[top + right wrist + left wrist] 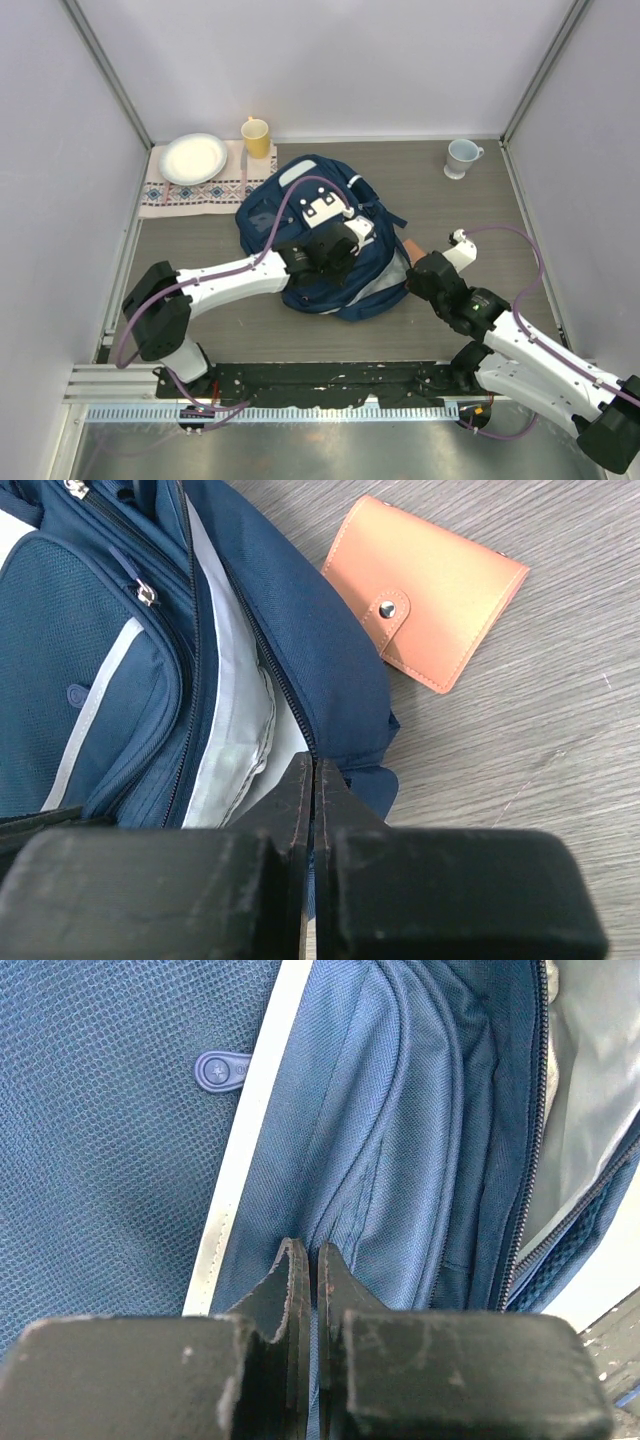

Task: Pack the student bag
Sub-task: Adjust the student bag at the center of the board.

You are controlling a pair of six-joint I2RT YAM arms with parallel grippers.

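Student bag (130, 650) unzipped, orange wallet (425, 590) beside

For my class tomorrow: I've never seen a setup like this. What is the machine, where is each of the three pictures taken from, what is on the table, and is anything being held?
These are two white robot arms fixed at the table's near edge. One picture looks down from above; the other two come from cameras on each wrist. On the grey table lies a large navy-blue fabric backpack, its main zip open. Behind it are a white plate on a patterned cloth, a yellow cup and a pale mug. A tan leather wallet lies beside the bag. The left claw is shut on the bag's fabric; the right claw is shut at its open edge, whether it grips is unclear.
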